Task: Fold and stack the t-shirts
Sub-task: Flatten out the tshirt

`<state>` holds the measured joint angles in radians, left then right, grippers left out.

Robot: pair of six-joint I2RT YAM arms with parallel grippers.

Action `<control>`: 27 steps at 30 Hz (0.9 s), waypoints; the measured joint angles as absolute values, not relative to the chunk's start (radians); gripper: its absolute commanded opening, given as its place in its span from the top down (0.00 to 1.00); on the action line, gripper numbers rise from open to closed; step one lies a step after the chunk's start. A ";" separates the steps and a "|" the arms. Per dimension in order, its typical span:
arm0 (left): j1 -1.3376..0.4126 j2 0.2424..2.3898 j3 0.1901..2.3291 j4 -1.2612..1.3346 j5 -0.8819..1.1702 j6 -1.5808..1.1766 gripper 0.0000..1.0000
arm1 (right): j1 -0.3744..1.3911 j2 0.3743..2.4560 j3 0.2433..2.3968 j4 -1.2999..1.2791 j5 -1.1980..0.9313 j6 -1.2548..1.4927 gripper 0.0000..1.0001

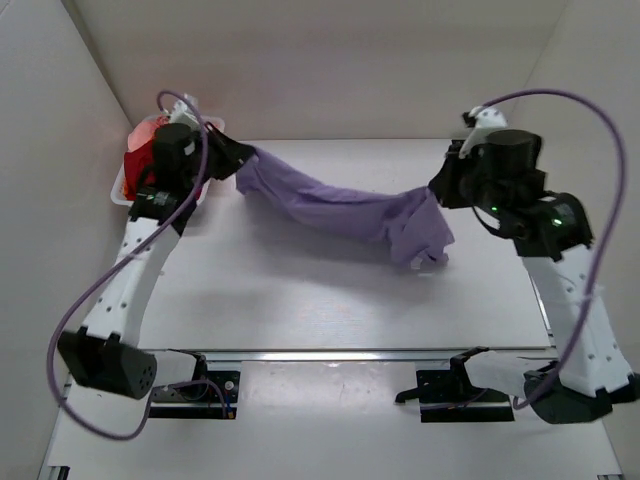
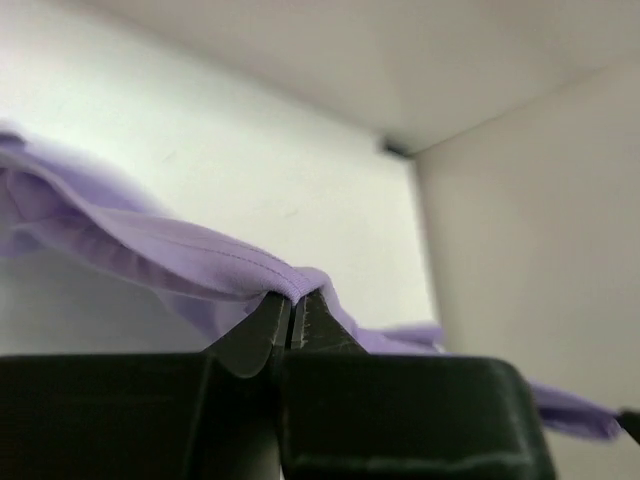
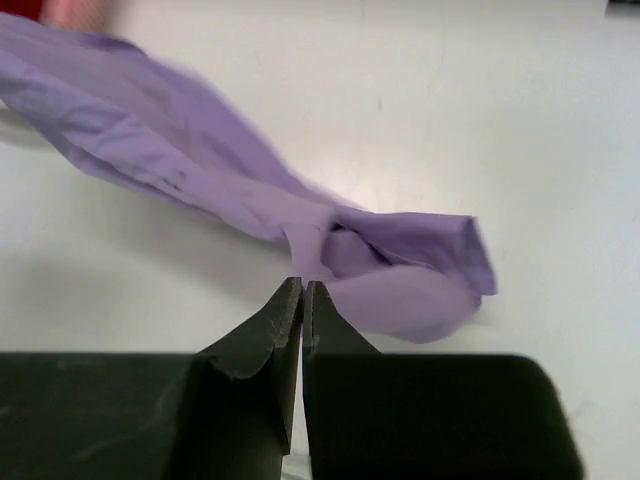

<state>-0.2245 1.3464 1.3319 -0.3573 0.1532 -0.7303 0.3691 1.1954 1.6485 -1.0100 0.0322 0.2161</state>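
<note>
Between left gripper (image 1: 238,165) and right gripper (image 1: 437,190), purple t-shirt (image 1: 340,205) sags, ends pinched.

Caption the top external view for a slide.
Left claw and right claw hold a crumpled purple fabric t-shirt stretched over the white table.

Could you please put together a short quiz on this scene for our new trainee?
1. True or false: the purple shirt lies folded flat on the table.
2. Which grips the shirt: A) left claw only, B) right claw only, C) both?
3. What colour is the item at the table's far left corner?
Key: 1 false, it is strung bunched between the claws; 2 C; 3 red.
</note>
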 measured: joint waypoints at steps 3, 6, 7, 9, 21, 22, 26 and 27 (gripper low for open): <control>-0.213 1.250 1.451 -0.403 0.224 -0.730 1.00 | 0.378 1.154 1.811 -1.028 0.047 0.194 1.00; -0.198 1.171 1.536 -0.477 0.290 -0.731 1.00 | 0.303 1.102 1.917 -1.049 -0.017 0.166 0.99; -0.186 1.148 1.567 -0.506 0.306 -0.731 1.00 | 0.220 1.082 1.950 -1.064 -0.059 0.152 1.00; -0.165 1.122 1.632 -0.563 0.326 -0.730 1.00 | 0.091 1.050 1.978 -1.062 -0.112 0.140 1.00; -0.152 1.304 1.737 -0.565 0.404 -0.741 1.00 | 0.011 1.151 1.972 -1.026 -0.284 0.060 1.00; -0.151 1.356 1.750 -0.562 0.408 -0.739 1.00 | 0.004 1.194 1.977 -1.016 -0.286 0.054 1.00; -0.144 1.642 1.861 -0.575 0.407 -0.723 1.00 | -0.010 1.442 2.058 -0.961 -0.247 0.008 1.00; -0.139 1.730 1.932 -0.605 0.412 -0.722 1.00 | -0.019 1.535 2.120 -0.966 -0.240 -0.002 1.00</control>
